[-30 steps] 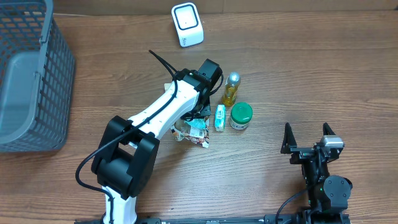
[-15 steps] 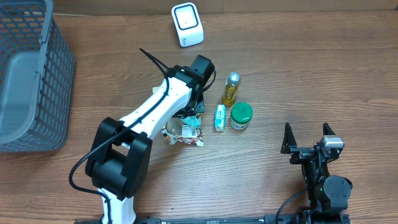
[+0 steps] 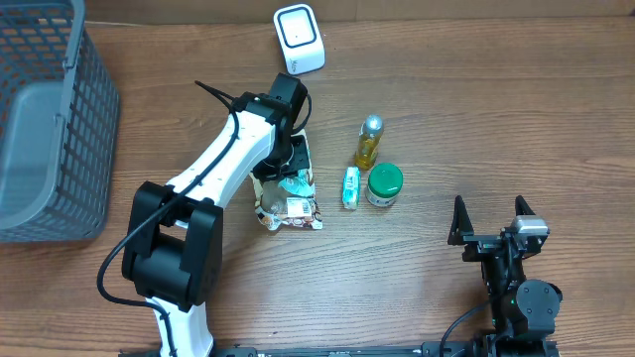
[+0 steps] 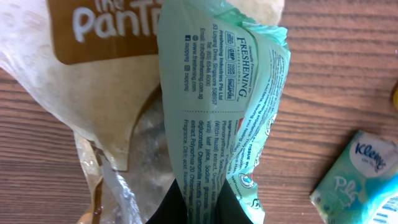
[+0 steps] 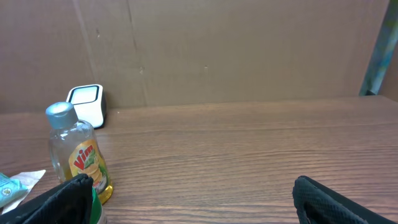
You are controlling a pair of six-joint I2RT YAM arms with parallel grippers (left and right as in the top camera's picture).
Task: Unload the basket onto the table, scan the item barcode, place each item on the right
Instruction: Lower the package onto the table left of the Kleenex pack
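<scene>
Nearest the robot's base, the right claw (image 3: 488,210) stands spread wide over bare wooden surface (image 3: 496,109), with open room all round. Mid-surface, the left claw (image 4: 198,208) pinches a crumpled mint-green Freshening tissue packet (image 4: 211,93), its small print facing the wrist camera, over a brown-labelled clear bag (image 3: 288,210). Just right lie a Kleenex pack (image 3: 350,186), a green-lidded jar (image 3: 384,183) and a Vim bottle (image 3: 368,144). Farther back sits the white scanner (image 3: 299,40). At the far left edge, a grey mesh basket (image 3: 94,129) shows only its grey floor.
</scene>
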